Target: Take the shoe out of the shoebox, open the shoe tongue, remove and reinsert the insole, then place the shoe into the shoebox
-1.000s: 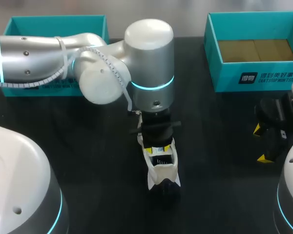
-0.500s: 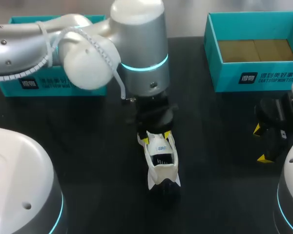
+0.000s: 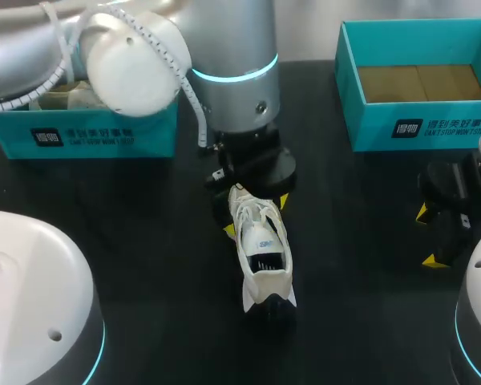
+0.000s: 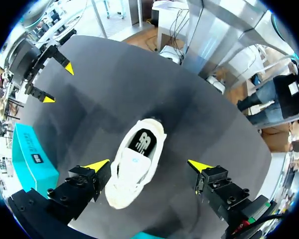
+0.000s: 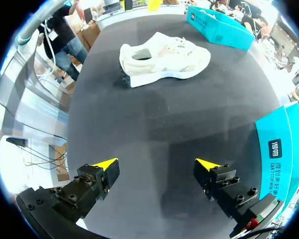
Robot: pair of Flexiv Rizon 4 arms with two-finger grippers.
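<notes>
one white shoe (image 3: pixel 263 250) between spread left fingers (image 4: pixel 97 166)

The shoe (image 3: pixel 260 249) is off-white, with a black insole bearing a white mark and black under the heel, and it lies on the matte black table (image 3: pixel 353 265). The left shoebox (image 3: pixel 104 132) at the far left corner and the right shoebox (image 3: pixel 421 128) at the far right corner are teal with dark labels printed in white, and the right one is brown inside. The left arm (image 3: pixel 232 40) is silver with a white joint cap and a glowing cyan ring, while the left gripper (image 4: pixel 148 165) and right gripper (image 5: pixel 156 164) are black with bright yellow tips.
</notes>
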